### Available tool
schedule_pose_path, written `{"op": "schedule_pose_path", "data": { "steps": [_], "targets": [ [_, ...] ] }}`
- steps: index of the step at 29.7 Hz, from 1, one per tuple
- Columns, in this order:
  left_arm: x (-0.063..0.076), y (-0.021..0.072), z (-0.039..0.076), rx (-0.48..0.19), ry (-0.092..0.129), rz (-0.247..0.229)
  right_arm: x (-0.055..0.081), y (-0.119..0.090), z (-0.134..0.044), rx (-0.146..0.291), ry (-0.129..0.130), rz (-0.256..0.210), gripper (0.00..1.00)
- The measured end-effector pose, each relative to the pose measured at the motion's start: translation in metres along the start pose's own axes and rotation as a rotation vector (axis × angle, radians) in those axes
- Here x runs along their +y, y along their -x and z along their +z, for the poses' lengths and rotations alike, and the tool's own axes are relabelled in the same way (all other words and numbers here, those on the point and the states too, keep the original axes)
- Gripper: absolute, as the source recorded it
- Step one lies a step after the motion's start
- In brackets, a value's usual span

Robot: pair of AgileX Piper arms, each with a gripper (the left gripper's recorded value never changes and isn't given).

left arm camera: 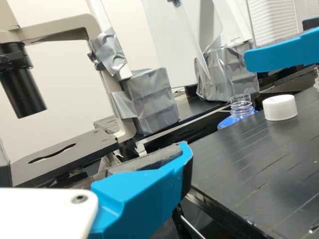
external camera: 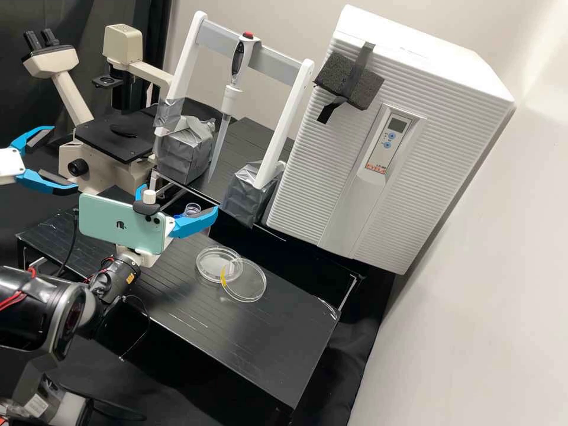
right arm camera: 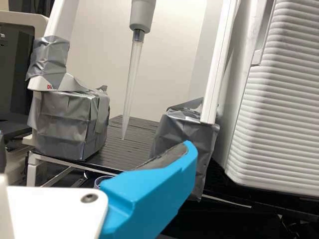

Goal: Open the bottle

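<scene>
The bottle (external camera: 192, 208), small and clear, is seen standing upright left of centre in the high view. It is at the far edge of the black surface (external camera: 266, 331), close under the raised platform behind it. Its mouth is uncovered, and bare threads are shown at its neck in the left wrist view. In that view a white cap (left arm camera: 280, 107) is found lying flat on the surface, right of centre, just beside the bottle but apart from it.

The right end effector (external camera: 177, 204) is placed left of centre in the high view, behind a mint-green device (external camera: 121, 222), with its fingers spread wide. One blue finger (external camera: 195, 222) is laid just below the bottle in the frame; whether it touches the bottle cannot be told.

The left end effector (external camera: 62, 158) is found at the left edge of the high view, well apart from the bottle. Its two fingers are opened wide in front of a microscope (external camera: 94, 118).

Two clear petri dishes (external camera: 245, 284) are set overlapping on the surface near the frame's centre, with a small yellow mark where they meet. At upper centre a pipette (external camera: 234, 89) is hung from a white stand (external camera: 290, 112), whose feet are wrapped in grey tape (external camera: 183, 148). A large white ribbed machine (external camera: 384, 136) is set at the right, with a black foam block (external camera: 349, 80) taped to its upper edge.
</scene>
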Motion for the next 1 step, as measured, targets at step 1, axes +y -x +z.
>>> {"op": "schedule_pose_path", "data": {
  "steps": [1],
  "targets": [
    [0.0,0.0001,-0.001,0.007,0.016,0.0,0.0,0.0,0.0,0.0,0.0,0.0,1.0]
  ]
}}
